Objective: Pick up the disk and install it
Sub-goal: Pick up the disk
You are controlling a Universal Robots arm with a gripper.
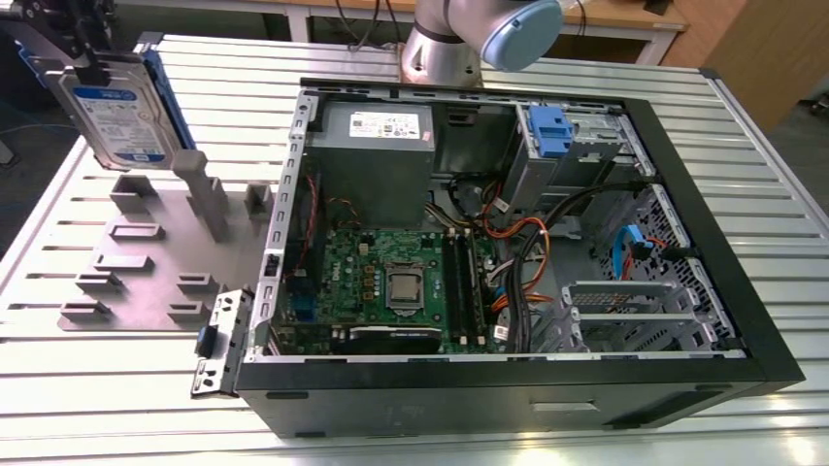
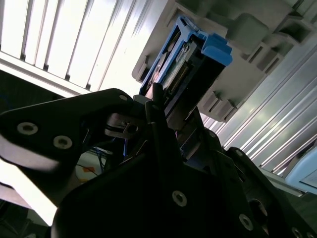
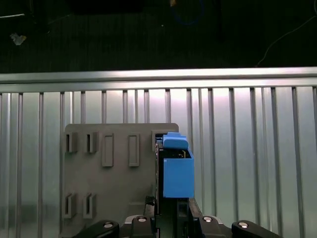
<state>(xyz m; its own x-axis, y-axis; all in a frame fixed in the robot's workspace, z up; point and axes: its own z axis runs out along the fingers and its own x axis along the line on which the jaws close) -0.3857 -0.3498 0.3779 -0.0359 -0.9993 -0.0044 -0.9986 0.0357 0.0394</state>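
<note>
Blue-framed disk (image 1: 119, 116) hangs upright, clamped in the hand (image 1: 88, 50) above the rack (image 1: 146, 289).

Gripper (image 1: 91, 60): jaws clamped on the disk (image 1: 123, 116), pointing down toward 6 o'clock; pos. approx. 10 o'clock in exterior view. Arm joint (image 1: 473, 39) w/ blue-grey cap at 12 o'clock, same view.

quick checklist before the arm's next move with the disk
1. Grip on the disk: ok, the gripper is clamped on its upper end.
2. Disk clear of the grey fixture plate: ok, it hangs above the plate's posts.
3. Computer case open: ok, the inside is exposed.
4. Drive bay free: cannot tell.
5. Cables clear of the bay: cannot tell; they run just beside it.
</note>
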